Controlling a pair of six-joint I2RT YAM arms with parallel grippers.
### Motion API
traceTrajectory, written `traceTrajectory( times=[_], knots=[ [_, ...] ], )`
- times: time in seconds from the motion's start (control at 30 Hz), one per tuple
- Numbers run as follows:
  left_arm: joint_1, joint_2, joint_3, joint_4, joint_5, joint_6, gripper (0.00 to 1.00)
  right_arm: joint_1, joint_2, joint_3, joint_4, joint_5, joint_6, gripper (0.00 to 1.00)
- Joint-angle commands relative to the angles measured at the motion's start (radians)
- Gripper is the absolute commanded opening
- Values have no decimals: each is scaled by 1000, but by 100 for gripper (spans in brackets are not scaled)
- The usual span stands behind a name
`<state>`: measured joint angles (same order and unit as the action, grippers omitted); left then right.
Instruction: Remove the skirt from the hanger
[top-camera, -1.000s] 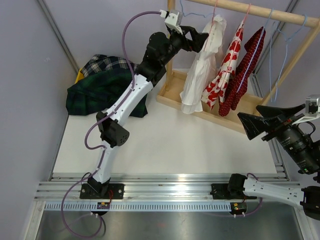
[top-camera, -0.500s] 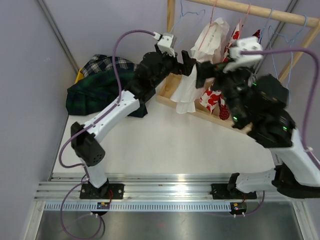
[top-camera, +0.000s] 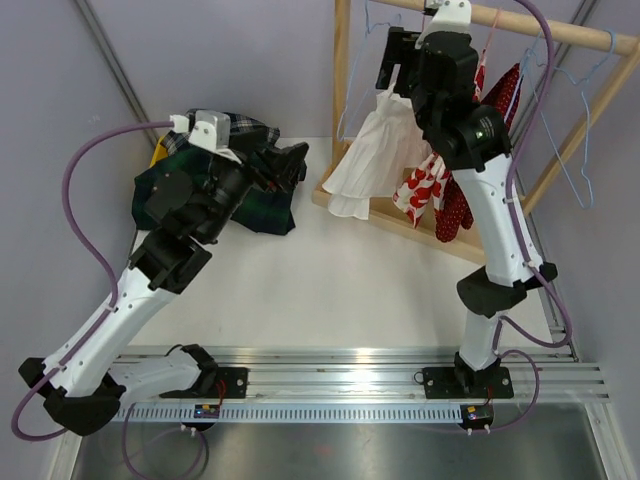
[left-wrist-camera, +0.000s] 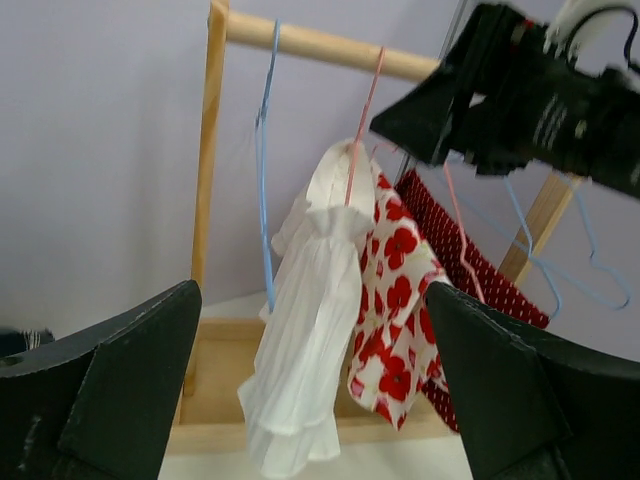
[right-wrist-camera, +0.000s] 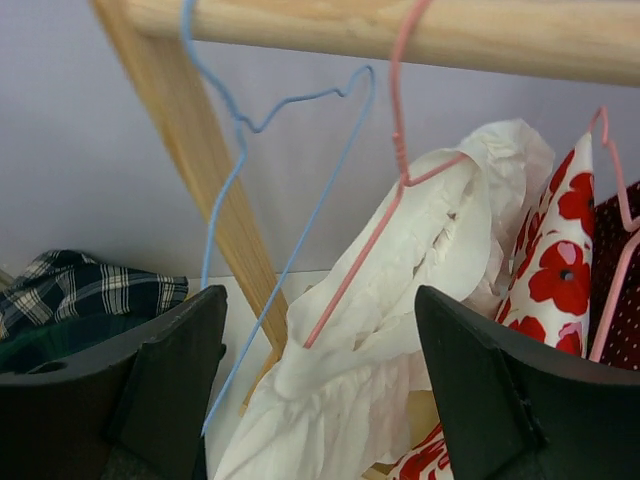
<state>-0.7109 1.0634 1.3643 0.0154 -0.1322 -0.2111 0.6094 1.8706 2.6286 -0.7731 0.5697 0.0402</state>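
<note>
Toward the far-left corner of the table (top-camera: 400, 290), the left gripper (top-camera: 285, 165) is held high above a heap of plaid cloth (top-camera: 200, 175). Its jaws are spread wide and hold nothing. It is well apart from the rack, so it cannot steady a hanger, and any pull would fall to the other arm alone. Along the far edge, toward the right corner, stands the wooden rack (top-camera: 345, 190). The white skirt (top-camera: 372, 155) hangs from a pink hanger (right-wrist-camera: 399, 150) on the rail (top-camera: 560, 35). It seems to touch a red floral garment (top-camera: 420, 180), with a dark dotted one (top-camera: 505, 95) beyond that and an empty blue hanger (right-wrist-camera: 287, 265) just beside it on the other side. Highest and furthest, the right gripper (top-camera: 395, 70) sits by the rail at the hanger's neck, jaws wide and gripping nothing. Its wrist view shows both the wire and the bunched waistband between the fingers (right-wrist-camera: 480, 390). That is the main hazard: if the jaws close on wire and cloth together, the hanger would likely come off the rail with the skirt on it. A shallow pinch on such thin fabric could slip. A sideways pull may drag the floral neighbour or hook the blue hanger. With nothing bracing the pink hanger, the waistband may snag on its shoulder and merely swing.
</note>
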Motion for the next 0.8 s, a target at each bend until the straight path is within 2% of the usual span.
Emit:
traceTrajectory(
  times=[0.0,0.07,0.33,0.67,0.73,0.77],
  knots=[
    [-2,-32,-100,-94,-20,-10,99,-138,9,7,-28,-143,223,83],
    [-2,-101,-151,-104,-30,-14,99,-181,37,17,-26,-221,268,79],
    [-2,-171,-234,-130,-14,-31,99,-201,140,57,35,-284,317,75],
    [-2,-210,-297,-153,-7,-33,99,-200,223,45,70,-255,346,70],
    [-2,-210,-306,-150,-9,-31,99,-201,222,18,83,-258,348,62],
    [-2,-209,-309,-147,-6,-31,99,-201,219,10,87,-261,351,45]
  ],
)
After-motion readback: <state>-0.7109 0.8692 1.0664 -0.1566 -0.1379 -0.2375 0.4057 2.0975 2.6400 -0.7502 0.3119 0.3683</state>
